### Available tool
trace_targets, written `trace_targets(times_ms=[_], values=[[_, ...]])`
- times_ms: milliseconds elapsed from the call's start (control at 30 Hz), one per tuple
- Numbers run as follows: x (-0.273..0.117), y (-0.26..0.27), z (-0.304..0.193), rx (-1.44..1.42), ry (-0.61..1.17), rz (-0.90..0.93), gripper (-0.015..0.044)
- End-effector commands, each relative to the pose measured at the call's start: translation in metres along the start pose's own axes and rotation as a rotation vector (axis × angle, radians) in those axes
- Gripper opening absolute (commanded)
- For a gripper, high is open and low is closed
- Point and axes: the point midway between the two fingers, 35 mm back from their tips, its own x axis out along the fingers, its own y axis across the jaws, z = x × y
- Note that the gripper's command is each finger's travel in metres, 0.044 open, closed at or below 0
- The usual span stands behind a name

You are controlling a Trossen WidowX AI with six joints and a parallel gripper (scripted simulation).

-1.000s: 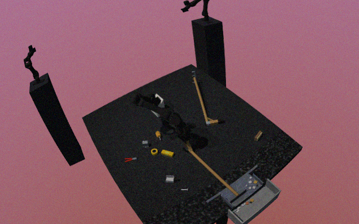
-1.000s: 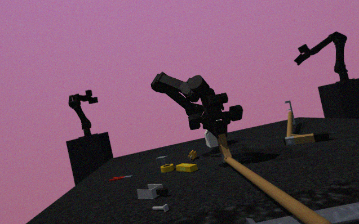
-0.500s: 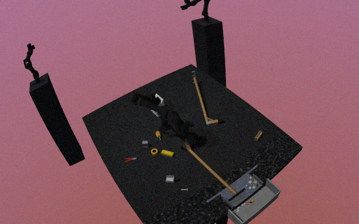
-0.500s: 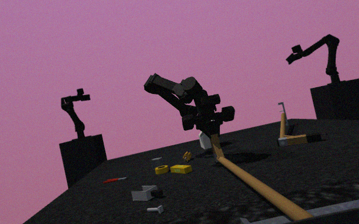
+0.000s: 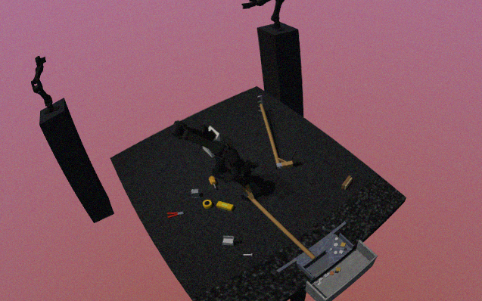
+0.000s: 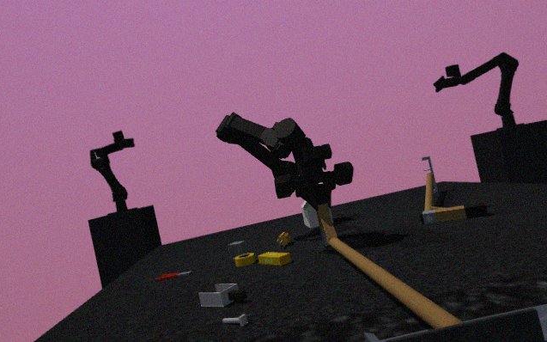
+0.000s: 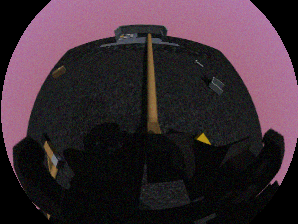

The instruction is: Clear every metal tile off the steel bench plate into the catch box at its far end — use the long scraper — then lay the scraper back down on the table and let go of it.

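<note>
My gripper (image 5: 247, 186) (image 6: 322, 204) is shut on the raised grip of the long wooden scraper (image 5: 280, 225) (image 6: 391, 283) (image 7: 151, 80). The scraper's shaft runs to the steel bench plate (image 5: 319, 247) at the table edge, and its dark blade (image 5: 318, 259) stands over the plate's left half in the top view. Several white tiles (image 5: 336, 244) and an orange tile (image 5: 343, 244) lie on the plate's right part. The grey catch box (image 5: 369, 252) (image 7: 142, 29) sits beyond the plate, with several white and orange tiles (image 5: 331, 273) inside. Any tiles behind the blade are hidden.
A second wooden-handled tool (image 5: 268, 132) (image 6: 446, 213) lies right of the arm. A brush-like block (image 5: 347, 182) lies farther right. Left of the shaft are a yellow box (image 5: 225, 206) (image 6: 275, 259), tape roll (image 5: 207, 204), red pliers (image 5: 174, 214), grey bracket (image 5: 228, 240) and bolt (image 5: 247, 254).
</note>
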Motion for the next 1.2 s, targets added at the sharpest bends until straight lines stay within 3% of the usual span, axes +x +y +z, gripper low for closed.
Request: trace_targets(times_ms=[0,1167], values=[[-0.006,-0.002,-0.002,0.008,-0.009,-0.003,0.0],[-0.035,-0.001,-0.039,0.006,-0.011,-0.002,0.0]])
